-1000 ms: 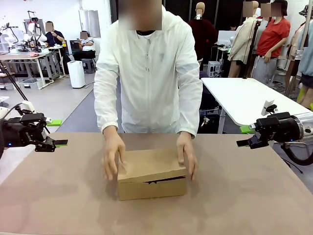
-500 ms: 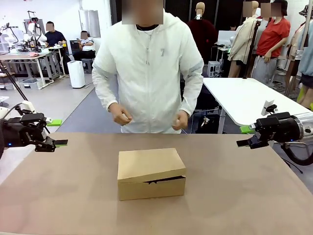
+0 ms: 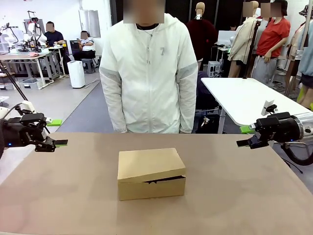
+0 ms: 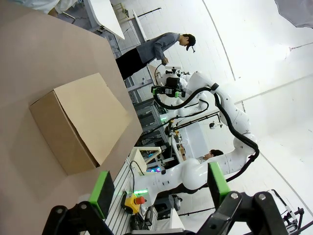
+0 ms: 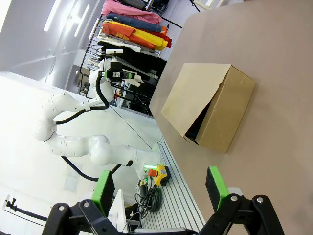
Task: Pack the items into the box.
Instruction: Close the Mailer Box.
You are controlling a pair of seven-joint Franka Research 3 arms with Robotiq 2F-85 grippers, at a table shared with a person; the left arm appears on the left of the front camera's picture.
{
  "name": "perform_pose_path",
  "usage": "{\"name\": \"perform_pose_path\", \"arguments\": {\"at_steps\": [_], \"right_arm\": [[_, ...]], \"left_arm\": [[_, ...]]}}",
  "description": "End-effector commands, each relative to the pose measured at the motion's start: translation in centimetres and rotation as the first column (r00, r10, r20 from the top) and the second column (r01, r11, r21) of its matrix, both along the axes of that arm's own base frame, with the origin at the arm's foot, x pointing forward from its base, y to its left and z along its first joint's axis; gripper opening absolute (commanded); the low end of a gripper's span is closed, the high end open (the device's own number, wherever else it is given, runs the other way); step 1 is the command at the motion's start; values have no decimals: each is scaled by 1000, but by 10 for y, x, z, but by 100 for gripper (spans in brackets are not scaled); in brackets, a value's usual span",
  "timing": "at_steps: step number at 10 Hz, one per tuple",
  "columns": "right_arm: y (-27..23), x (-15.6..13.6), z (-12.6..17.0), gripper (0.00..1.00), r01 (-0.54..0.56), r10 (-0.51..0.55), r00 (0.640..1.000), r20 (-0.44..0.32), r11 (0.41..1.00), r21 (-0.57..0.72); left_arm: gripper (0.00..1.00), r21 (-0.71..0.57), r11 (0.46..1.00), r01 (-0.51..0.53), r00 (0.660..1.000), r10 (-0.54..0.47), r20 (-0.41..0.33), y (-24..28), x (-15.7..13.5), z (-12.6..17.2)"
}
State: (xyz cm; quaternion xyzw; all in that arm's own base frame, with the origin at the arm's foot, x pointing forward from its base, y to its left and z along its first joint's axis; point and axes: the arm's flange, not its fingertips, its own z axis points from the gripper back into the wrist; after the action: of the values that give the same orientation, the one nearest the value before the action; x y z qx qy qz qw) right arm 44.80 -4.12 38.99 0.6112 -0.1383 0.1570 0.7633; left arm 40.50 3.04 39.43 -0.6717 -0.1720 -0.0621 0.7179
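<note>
A person in a white zip jacket (image 3: 149, 73) stands at the far edge of the brown bench (image 3: 234, 196), arms hanging down.

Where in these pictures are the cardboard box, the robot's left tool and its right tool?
cardboard box (image 3: 146, 164): front view, on the middle of its lid.
left tool (image 3: 57, 132): front view, midway between its fingertips.
right tool (image 3: 245, 136): front view, midway between its fingertips.

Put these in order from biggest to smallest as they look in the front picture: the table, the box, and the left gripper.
1. The table, by far the biggest.
2. The box.
3. The left gripper, smallest, though it sits at the picture's edge and is partly cut off, so that is less sure.
</note>
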Motion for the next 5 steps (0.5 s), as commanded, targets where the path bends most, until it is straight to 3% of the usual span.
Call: {"name": "perform_pose_path", "arguments": {"at_steps": [1, 5], "right_arm": [[2, -1, 4, 100, -8, 8, 1000, 10, 1000, 3], [2, -1, 4, 100, -8, 8, 1000, 10, 1000, 3]], "left_arm": [[100, 9, 1000, -2, 1000, 2, 6, 0, -1, 2], [100, 9, 1000, -2, 1000, 2, 6, 0, -1, 2]]}}
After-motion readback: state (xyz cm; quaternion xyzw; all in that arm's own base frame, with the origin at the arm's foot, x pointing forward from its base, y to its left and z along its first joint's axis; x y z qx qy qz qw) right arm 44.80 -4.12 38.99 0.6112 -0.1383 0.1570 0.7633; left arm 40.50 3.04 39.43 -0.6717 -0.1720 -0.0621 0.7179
